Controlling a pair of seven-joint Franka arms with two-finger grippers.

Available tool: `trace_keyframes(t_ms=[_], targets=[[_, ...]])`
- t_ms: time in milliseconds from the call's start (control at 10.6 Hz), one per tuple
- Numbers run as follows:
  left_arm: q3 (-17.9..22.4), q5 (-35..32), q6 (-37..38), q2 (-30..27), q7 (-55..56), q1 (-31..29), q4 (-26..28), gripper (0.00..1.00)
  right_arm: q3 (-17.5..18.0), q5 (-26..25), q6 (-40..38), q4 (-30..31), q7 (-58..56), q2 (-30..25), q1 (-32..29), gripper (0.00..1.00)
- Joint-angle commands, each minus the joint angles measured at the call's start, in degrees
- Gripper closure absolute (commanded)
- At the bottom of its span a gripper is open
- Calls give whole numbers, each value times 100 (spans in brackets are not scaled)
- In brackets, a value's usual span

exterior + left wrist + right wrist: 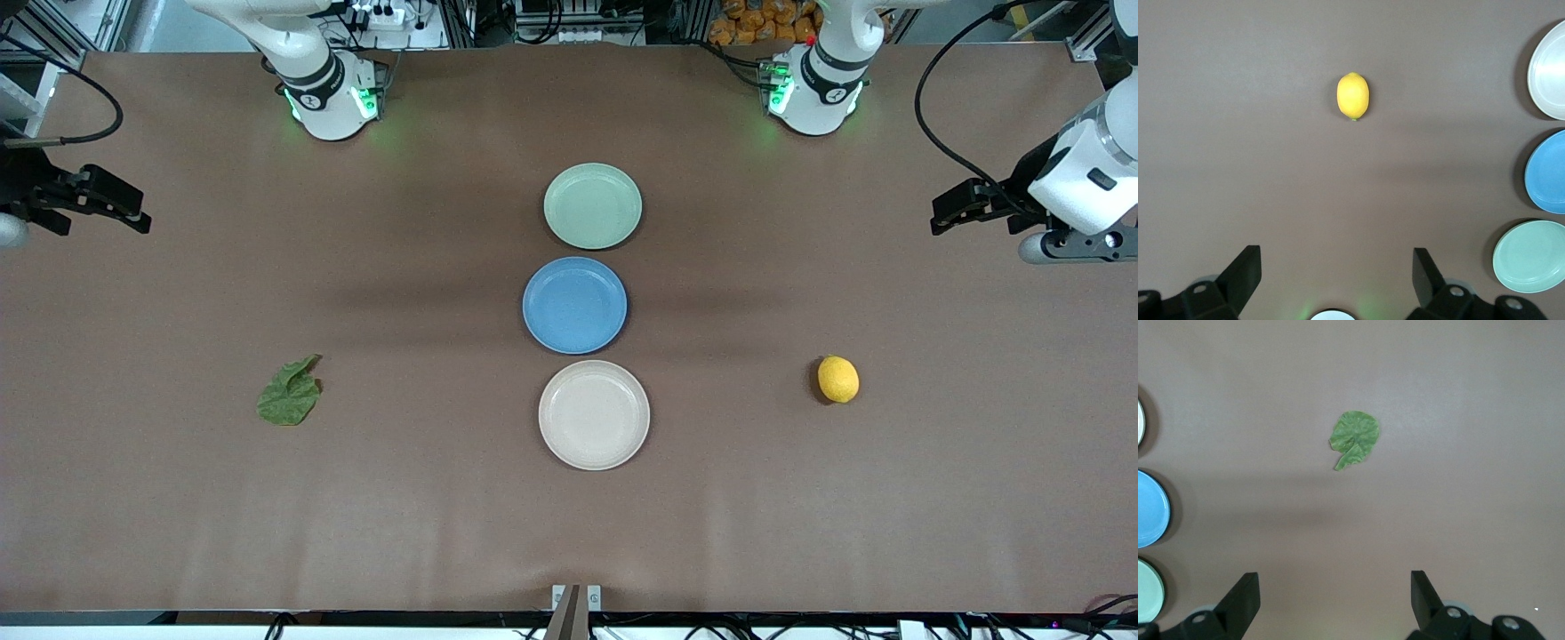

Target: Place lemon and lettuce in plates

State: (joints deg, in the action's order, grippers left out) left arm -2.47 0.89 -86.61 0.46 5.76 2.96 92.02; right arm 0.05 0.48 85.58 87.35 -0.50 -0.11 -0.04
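The yellow lemon [838,379] [1353,96] lies on the table toward the left arm's end. Toward the right arm's end lies the flat green lettuce [289,392] [1355,440]. In the middle, the mint green plate [592,205] [1531,257] and the beige-pink plate [594,414] [1550,70] both stand with nothing on them. My left gripper [941,213] [1337,257] waits open above bare table at its end, well apart from the lemon. My right gripper [138,209] [1334,580] hangs open and holds nothing above its own end, apart from the lettuce.
A blue plate [574,305] [1548,172] [1150,509] sits between the two task plates, so the three form a row down the table's middle. The arms' bases [331,98] stand along the table edge farthest from the front camera.
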Motion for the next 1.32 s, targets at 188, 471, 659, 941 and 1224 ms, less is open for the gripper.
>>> trace_keyframes(t_ms=[188, 471, 659, 941, 1224], targets=[[-26, -53, 21, 33, -84, -14, -88, 0, 30, 40, -6, 1, 15, -16, -66, 0], [-26, -62, 4, 41, -31, -6, -88, 0, 4, 40, -15, 27, -3, -16, -66, 0], [-26, -88, -14, 42, -31, -6, -88, 0, -32, 40, -6, 36, -29, -16, -66, 0], [-228, -387, -66, 164, -4, 73, -52, 0, -40, 31, -6, 54, -29, -7, -58, 0], [-228, -379, -294, 409, -22, 65, -52, 0, -32, -30, -6, 71, 15, 19, -127, 0]])
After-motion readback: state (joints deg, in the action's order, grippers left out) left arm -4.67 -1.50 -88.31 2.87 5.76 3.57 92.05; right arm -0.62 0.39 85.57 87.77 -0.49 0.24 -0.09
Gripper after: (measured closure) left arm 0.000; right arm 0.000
